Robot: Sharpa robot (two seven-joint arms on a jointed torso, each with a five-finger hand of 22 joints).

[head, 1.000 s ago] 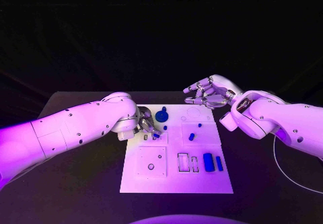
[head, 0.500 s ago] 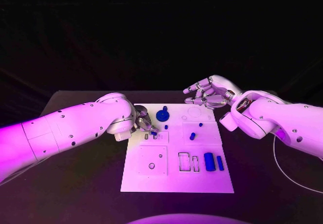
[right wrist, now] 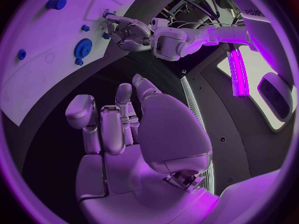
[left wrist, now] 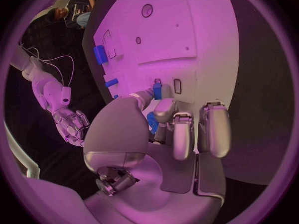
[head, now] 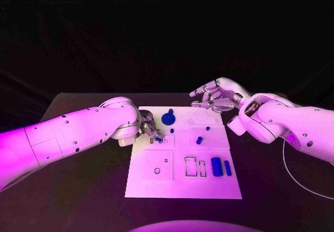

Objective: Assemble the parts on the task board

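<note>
Because the left hand (left wrist: 163,129) pinches a small blue part (left wrist: 157,91) just above a slot (left wrist: 177,86) beneath its fingertips, while the right hand (head: 217,98) hovers released, any tilt could jam it.

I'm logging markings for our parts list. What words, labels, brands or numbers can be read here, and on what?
White body of the robot, in the right wrist view: dark letters at, cut off and too blurred to read surely.
Task board: outlines and holes, no readable text.
Blue parts: no markings visible.

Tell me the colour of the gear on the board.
Blue; the gear shows best in the head view.
</note>
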